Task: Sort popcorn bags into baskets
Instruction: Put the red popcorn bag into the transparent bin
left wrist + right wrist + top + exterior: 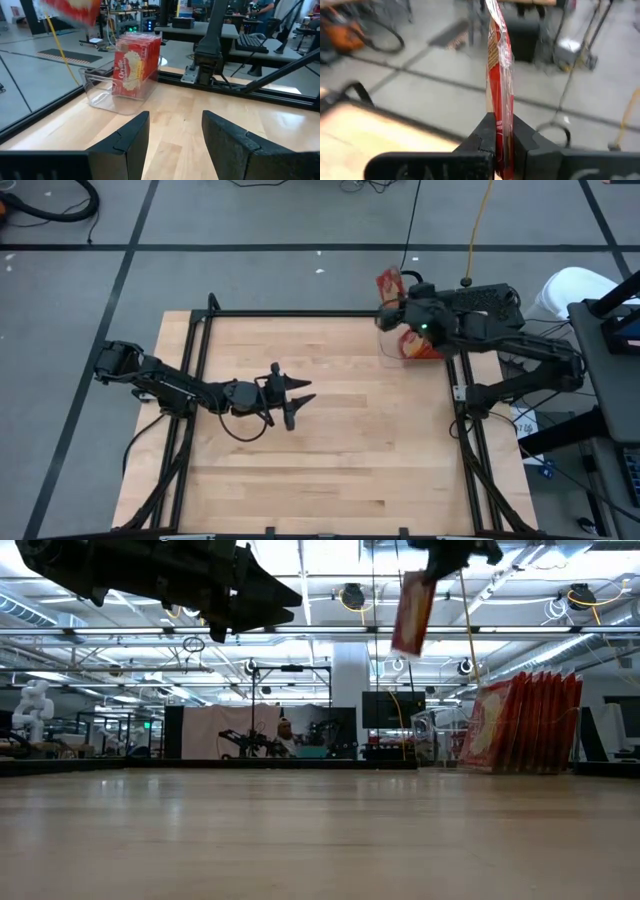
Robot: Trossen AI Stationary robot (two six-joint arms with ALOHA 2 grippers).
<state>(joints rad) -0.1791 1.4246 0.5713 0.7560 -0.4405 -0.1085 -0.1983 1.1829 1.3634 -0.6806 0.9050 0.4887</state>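
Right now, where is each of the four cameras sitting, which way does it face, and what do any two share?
High view: overhead, facing down on the table; both arms show.
Low view: at tabletop height, facing the room; arms enter from above.
Left wrist view: on the left gripper, jaws open, facing the clear bin of popcorn bags.
Right wrist view: on the right gripper, jaws shut on a popcorn bag.
Shared: high and low views both show that held bag.
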